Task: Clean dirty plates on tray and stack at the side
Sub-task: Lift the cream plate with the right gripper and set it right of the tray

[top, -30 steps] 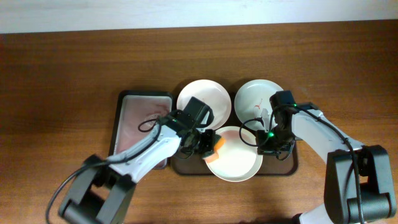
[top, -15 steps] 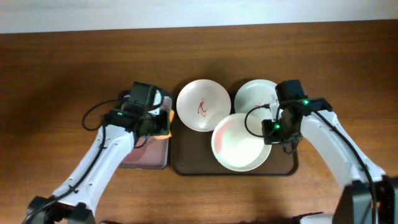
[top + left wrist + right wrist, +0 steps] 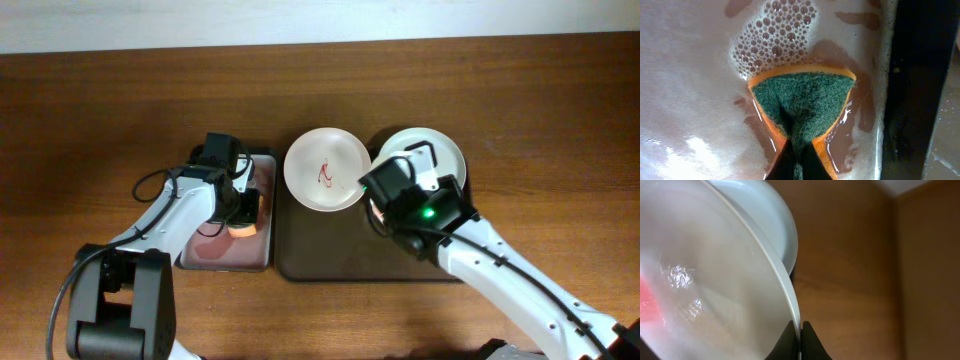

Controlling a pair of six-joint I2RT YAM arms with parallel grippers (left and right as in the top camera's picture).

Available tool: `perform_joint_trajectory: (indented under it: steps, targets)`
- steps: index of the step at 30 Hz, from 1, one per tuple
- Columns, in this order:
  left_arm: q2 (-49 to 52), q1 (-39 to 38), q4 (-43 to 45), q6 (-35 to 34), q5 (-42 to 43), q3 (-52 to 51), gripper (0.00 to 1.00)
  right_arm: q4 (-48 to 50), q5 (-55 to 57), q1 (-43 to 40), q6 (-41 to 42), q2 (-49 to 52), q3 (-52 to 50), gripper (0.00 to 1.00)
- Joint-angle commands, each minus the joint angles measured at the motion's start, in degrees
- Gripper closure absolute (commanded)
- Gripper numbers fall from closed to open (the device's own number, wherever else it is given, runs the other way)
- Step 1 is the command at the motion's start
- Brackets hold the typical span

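From overhead, on a brown wooden table (image 3: 100,100): a dark tray (image 3: 330,258) in the middle, with a shallow basin (image 3: 212,252) of pinkish soapy water just beside its left edge. Over the basin's right half, the left gripper (image 3: 244,213), closed on an orange sponge (image 3: 247,228) dipped in the water. At the tray's far edge, a white plate with red smears (image 3: 322,170); right of it, a second white plate (image 3: 442,150), partly covered by the right arm (image 3: 480,255) reaching across the tray. From the left wrist: two dark fingers (image 3: 780,170) pinched tight on the sponge's lower end, green scouring face up, orange edge showing, just below a patch of foam bubbles (image 3: 775,40) and near the basin's right wall. From the right wrist: the right gripper (image 3: 801,340), almost fully closed, clamping the thin rim of a tilted white plate (image 3: 715,280), wet and glossy, with a red blur at its left; just behind it, the second white plate's rim, then bare table.
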Motion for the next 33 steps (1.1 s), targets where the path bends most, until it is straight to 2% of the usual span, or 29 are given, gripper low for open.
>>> perform_joint_trajectory:
  steps: [1, 2, 5, 18, 19, 20, 22, 24, 29, 30, 31, 32, 33]
  targets:
    - [0.4, 0.1, 0.2, 1.4, -3.9, -0.2, 0.63, 1.4, 16.6, 5.3, 1.6, -1.0, 0.9, 0.96]
    - [0.4, 0.1, 0.2, 1.4, -4.0, -0.2, 0.55, 2.0, 17.3, 6.4, 1.6, -1.0, 0.9, 0.96]
    - [0.4, 0.1, 0.3, 1.4, -4.0, -0.2, 0.45, 2.6, 17.4, 7.6, 1.6, -1.0, 0.9, 0.96]
    - [2.1, 0.1, 6.0, 1.2, -1.8, -0.9, 0.44, 3.1, 17.4, 7.4, 1.6, -1.0, 1.0, 0.96]
    - [3.5, 0.1, 6.2, 1.2, -0.8, -0.9, 0.46, 3.1, 17.4, 7.4, 1.6, -1.0, 1.0, 0.96]
    - [4.1, 0.1, 6.5, 1.2, -0.4, -0.9, 0.53, 3.1, 17.4, 7.4, 1.6, -1.0, 1.0, 0.96]
    - [4.7, 0.1, 7.0, 1.2, -0.5, -0.9, 0.79, 3.1, 17.1, 7.4, 1.6, -1.0, 1.1, 0.96]
    - [4.7, 0.1, 8.0, 1.2, -0.5, -0.9, 1.00, 3.1, 17.1, 7.4, 2.3, -1.0, 1.2, 0.96]
    - [3.1, 0.1, 7.5, 1.2, -0.5, 0.6, 1.00, 3.0, 9.8, 3.3, 5.9, -1.5, 1.2, 0.96]
    - [2.4, 0.1, 6.9, 1.2, -0.5, 1.0, 0.80, 3.0, 7.1, 1.3, 5.9, -1.9, 1.2, 0.96]
    - [1.7, 0.1, 6.4, 1.2, -0.5, 1.1, 0.54, 3.0, 4.6, -0.9, 5.9, -2.4, 1.3, 0.96]
    - [1.3, 0.1, 5.5, 1.2, -0.5, 1.1, 0.48, 3.0, 2.1, -3.0, 5.9, -3.0, 1.4, 0.96]
    - [1.3, 0.0, 4.0, 1.2, -0.2, 1.1, 0.47, 3.0, -1.5, -6.6, 5.9, -4.0, 1.7, 0.96]
